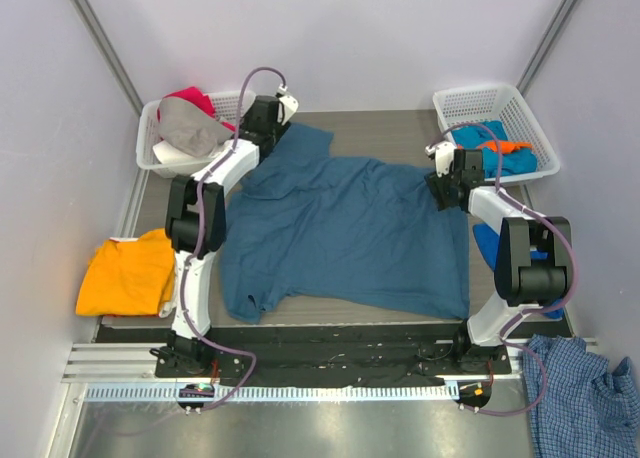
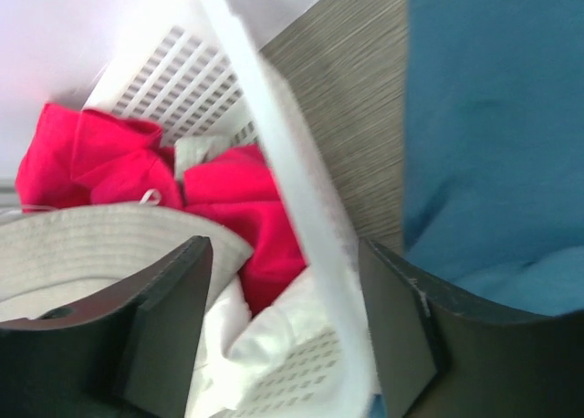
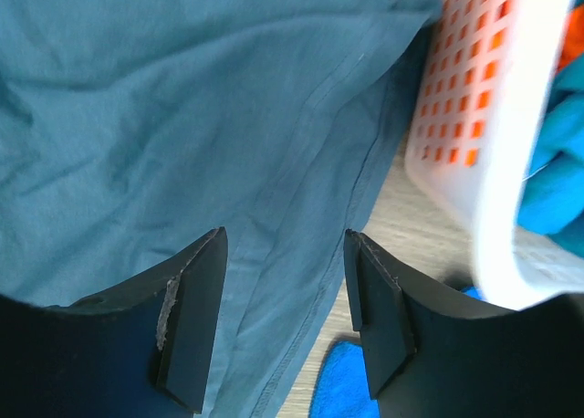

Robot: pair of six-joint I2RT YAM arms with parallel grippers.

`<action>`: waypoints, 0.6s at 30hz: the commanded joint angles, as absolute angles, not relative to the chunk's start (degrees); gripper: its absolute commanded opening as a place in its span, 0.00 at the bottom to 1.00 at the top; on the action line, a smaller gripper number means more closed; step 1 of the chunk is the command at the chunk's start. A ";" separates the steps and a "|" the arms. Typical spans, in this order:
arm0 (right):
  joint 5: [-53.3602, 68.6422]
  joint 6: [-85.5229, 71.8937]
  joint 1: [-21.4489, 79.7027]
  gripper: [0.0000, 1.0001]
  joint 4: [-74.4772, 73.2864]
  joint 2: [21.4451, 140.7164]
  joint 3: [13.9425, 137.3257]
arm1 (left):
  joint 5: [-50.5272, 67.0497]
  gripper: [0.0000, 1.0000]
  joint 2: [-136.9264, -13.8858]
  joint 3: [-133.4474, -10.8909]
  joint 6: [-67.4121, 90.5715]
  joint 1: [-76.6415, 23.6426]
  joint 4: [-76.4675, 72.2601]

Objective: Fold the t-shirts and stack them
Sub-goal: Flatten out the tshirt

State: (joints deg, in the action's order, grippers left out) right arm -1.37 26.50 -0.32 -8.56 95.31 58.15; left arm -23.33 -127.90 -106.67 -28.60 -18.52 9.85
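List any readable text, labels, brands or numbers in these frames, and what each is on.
No readable text in any view.
The teal t-shirt, orange t-shirt, checked shirt, left basket and right basket show no print or label.
Tiny coloured spots by the arm bases are too small to read.

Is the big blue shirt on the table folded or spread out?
Spread out: the dark teal t-shirt lies open across the table, body and sleeves showing, wrinkled but unfolded.
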 commanded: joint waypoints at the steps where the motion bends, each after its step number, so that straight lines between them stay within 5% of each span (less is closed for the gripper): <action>1: -1.14 27.51 0.00 0.61 -6.50 92.55 56.60 | -24.26 0.62 -128.58 -108.20 -30.23 -15.74 10.81; 9: -1.06 27.16 0.00 0.61 -6.50 91.93 55.81 | -19.96 0.47 -129.20 -106.35 -30.85 -14.85 15.19; 12: -0.97 27.16 0.00 0.60 -6.77 91.67 55.90 | -18.55 0.33 -129.20 -105.74 -30.50 -14.85 17.65; 15: -1.23 27.42 0.00 0.60 -6.77 91.50 55.81 | -17.14 0.00 -127.97 -104.24 -30.85 -14.85 19.24; 18: -1.14 27.60 0.00 0.60 -6.77 91.84 55.63 | -14.77 0.00 -124.64 -100.12 -32.86 -14.85 21.43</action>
